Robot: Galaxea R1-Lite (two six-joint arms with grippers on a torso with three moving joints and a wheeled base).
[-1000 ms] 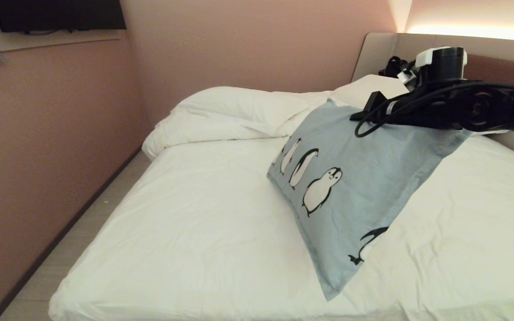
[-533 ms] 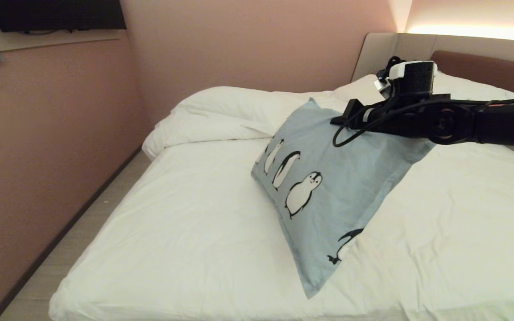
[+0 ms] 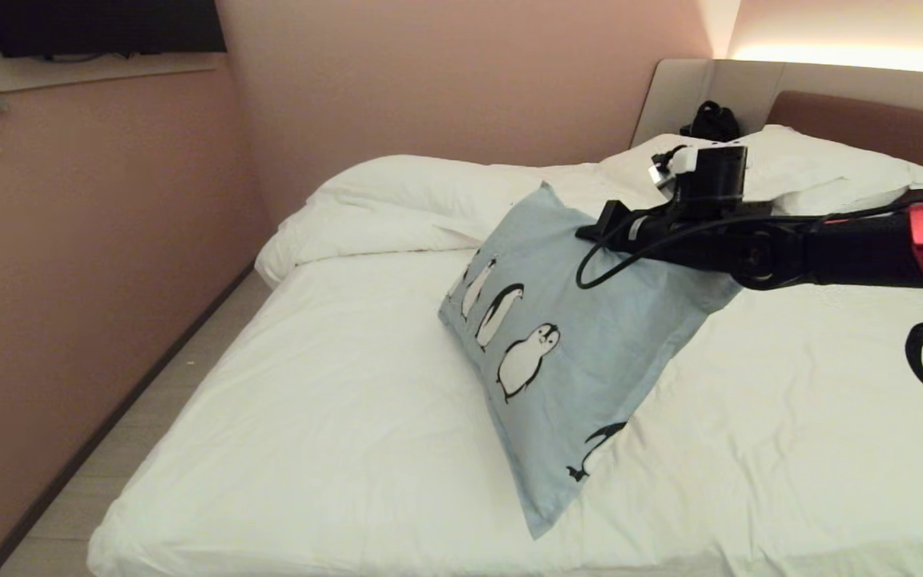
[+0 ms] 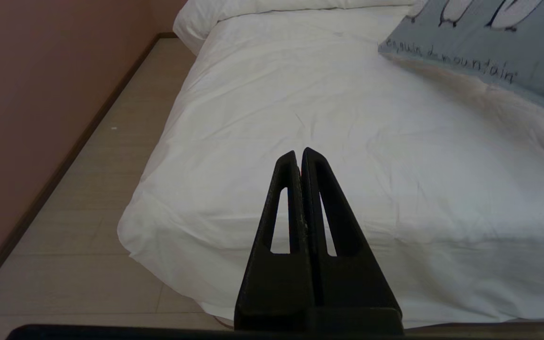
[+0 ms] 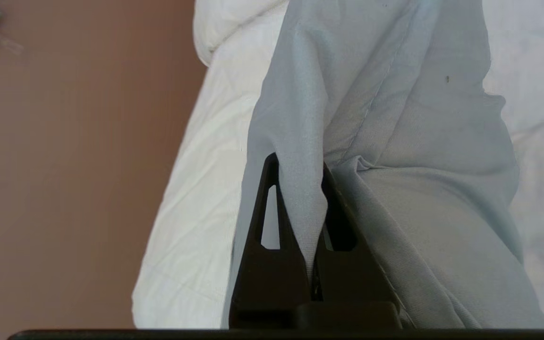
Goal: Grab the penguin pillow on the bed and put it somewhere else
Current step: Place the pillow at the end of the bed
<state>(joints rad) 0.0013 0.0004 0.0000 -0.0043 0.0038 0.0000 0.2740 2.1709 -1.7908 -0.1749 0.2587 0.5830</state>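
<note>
Right gripper holds the penguin pillow up off the bed.

The bed (image 3: 349, 385), with its white sheet and brown headboard (image 3: 870, 120), fills the scene; everything else is placed against it. A bunched white duvet (image 3: 421, 200) lies along its far side, and plain white pillows (image 3: 822, 164) rest at the headboard end. The penguin pillow (image 3: 582, 344) hangs tilted above the middle of the bed, its lower corner close to the sheet toward the near edge; I cannot tell if that corner touches. The right gripper (image 5: 300, 189) is clenched on the pillow's upper flange, pale blue-grey cloth pinched between its fingers, above the bed's headboard half. The left gripper (image 4: 300, 156) sits parked off the bed's near edge, its fingers pressed together on nothing.
</note>
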